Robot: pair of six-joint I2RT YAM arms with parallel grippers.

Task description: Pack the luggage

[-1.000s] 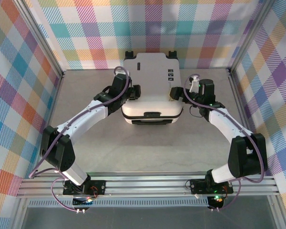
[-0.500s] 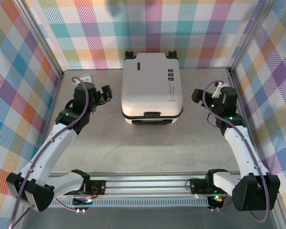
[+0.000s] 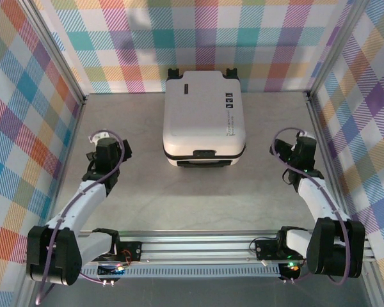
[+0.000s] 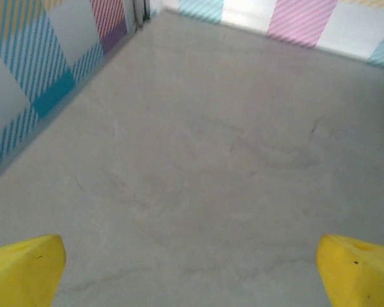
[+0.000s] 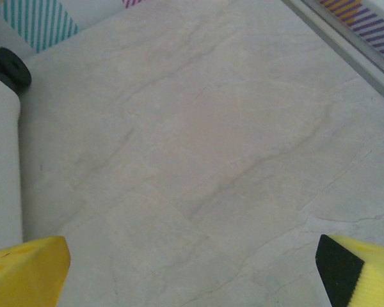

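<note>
The left gripper (image 4: 192, 272) has its yellow fingertips (image 4: 25, 272) spread wide at the lower corners of its wrist view, with only bare grey table (image 4: 198, 160) between them. The right gripper (image 5: 192, 268) is spread just as wide and empty, with the luggage (image 5: 1, 173) showing white at the left edge. Seen from above, the luggage (image 3: 201, 115) lies closed at upper centre, well apart from both arms. Its small black labels (image 3: 230, 99) and a line of print (image 3: 229, 126) are too small to read.

Smooth white hard-shell luggage (image 3: 203, 115), matt grey veined table (image 3: 179, 192), yellow plastic fingertips (image 4: 25, 268), ribbed metal rail (image 3: 198, 246)
</note>
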